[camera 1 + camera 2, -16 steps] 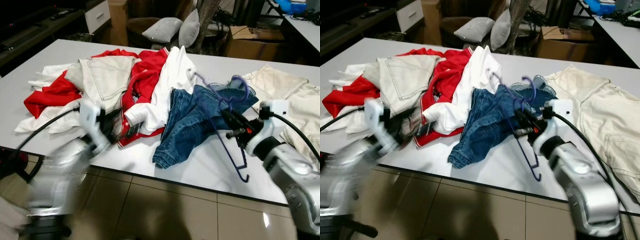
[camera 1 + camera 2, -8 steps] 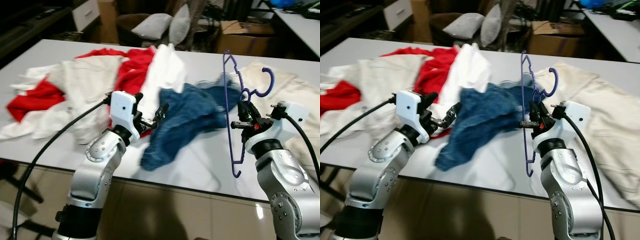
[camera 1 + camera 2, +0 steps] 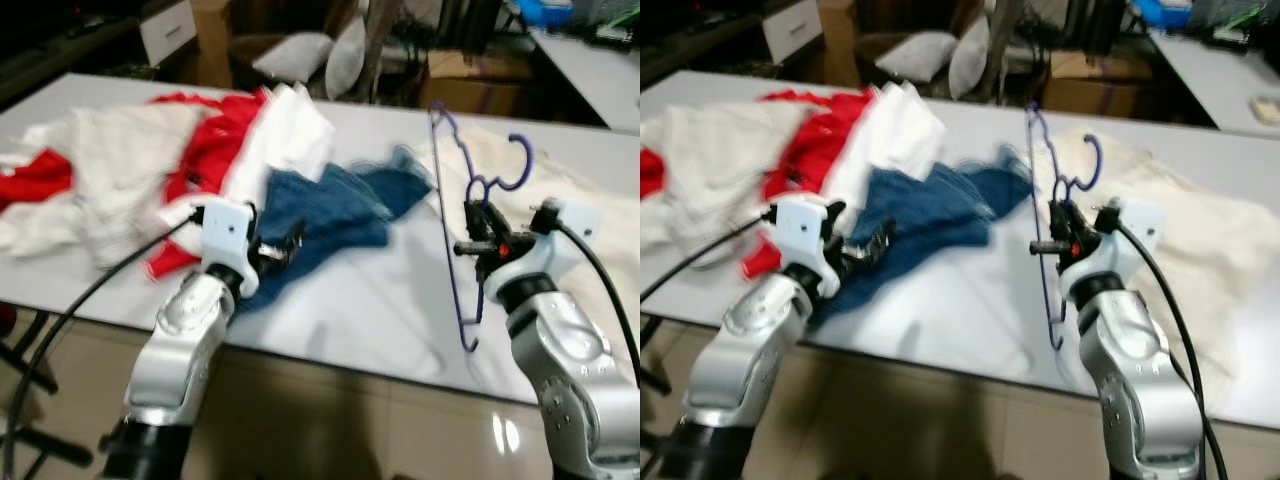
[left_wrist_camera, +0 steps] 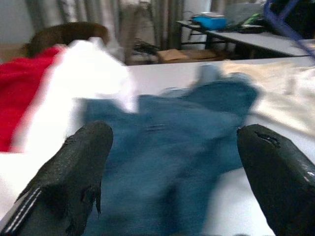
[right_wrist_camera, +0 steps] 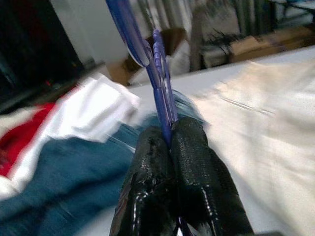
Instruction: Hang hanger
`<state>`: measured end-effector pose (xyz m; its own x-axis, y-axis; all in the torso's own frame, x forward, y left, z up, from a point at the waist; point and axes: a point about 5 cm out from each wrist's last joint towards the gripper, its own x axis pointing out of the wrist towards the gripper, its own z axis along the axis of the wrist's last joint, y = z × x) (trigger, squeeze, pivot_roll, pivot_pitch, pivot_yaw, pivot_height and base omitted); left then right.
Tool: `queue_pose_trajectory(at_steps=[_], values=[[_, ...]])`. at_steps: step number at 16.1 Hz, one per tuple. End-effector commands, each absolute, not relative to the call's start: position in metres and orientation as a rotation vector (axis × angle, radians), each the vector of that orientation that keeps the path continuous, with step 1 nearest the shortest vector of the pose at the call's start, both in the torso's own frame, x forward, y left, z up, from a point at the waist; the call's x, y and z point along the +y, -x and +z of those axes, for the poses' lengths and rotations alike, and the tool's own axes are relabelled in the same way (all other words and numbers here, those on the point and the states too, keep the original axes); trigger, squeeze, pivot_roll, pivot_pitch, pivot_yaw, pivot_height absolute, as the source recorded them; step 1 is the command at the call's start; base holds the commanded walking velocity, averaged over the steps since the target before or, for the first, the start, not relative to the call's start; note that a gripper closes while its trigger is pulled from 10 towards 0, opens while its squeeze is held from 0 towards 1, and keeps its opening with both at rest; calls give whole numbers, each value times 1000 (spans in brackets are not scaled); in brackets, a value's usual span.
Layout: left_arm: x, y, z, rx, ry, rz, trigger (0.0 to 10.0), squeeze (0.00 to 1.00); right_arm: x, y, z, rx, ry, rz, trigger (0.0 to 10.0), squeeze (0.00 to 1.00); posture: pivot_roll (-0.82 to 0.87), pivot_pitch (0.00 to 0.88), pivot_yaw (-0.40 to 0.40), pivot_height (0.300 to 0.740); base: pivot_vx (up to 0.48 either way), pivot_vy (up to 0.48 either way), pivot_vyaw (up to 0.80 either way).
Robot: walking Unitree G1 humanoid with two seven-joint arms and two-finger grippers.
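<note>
A purple plastic hanger (image 3: pixel 452 235) stands upright above the white table (image 3: pixel 370 300), its hook (image 3: pixel 508 165) pointing up and right. My right gripper (image 3: pixel 472 232) is shut on it near the neck; in the right wrist view both fingers (image 5: pixel 172 162) pinch the purple bar (image 5: pixel 160 73). My left gripper (image 3: pixel 282 246) is open over the blue jeans (image 3: pixel 325 210), holding nothing. The left wrist view has its two fingertips (image 4: pixel 83 162) wide apart with the denim (image 4: pixel 172 147) ahead.
Red and white clothes (image 3: pixel 150 150) are piled on the table's left half. Cream trousers (image 3: pixel 590 190) lie at the right. Cushions (image 3: pixel 300 55) and cardboard boxes (image 3: pixel 470 70) sit behind the table. Tiled floor (image 3: pixel 330 420) runs along the near edge.
The camera has shifted, so the table reads farther left. My right gripper has raised the hanger off the jeans to upright. My left arm has swung in over the denim.
</note>
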<state>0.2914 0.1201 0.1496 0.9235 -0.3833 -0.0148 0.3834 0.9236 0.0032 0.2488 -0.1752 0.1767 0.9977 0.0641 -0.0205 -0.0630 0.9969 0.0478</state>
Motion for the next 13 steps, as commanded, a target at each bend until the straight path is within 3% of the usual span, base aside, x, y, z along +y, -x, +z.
queue_pose_trajectory(at_steps=[1,9,10,12,13], values=[[120,-294,156,-14,-23,-395,10000,490,-176,-246,182,2,-53,61,10000,0,-45,0,15,740,0,-442,0],[108,-292,157,-19,-40,-421,10000,478,-172,-256,187,-26,-47,67,10000,0,-7,0,16,740,0,-442,0],[106,-291,155,-6,-22,-438,10000,482,-172,-255,187,-24,-50,58,10000,0,-18,0,26,740,0,0,0],[102,-296,154,9,8,-460,10000,357,-177,-248,182,2,-55,1,10000,0,-70,0,59,740,0,480,-734],[101,-297,154,8,13,-467,10000,345,-180,-245,182,7,-51,-15,10000,0,-75,0,62,740,0,480,-800]])
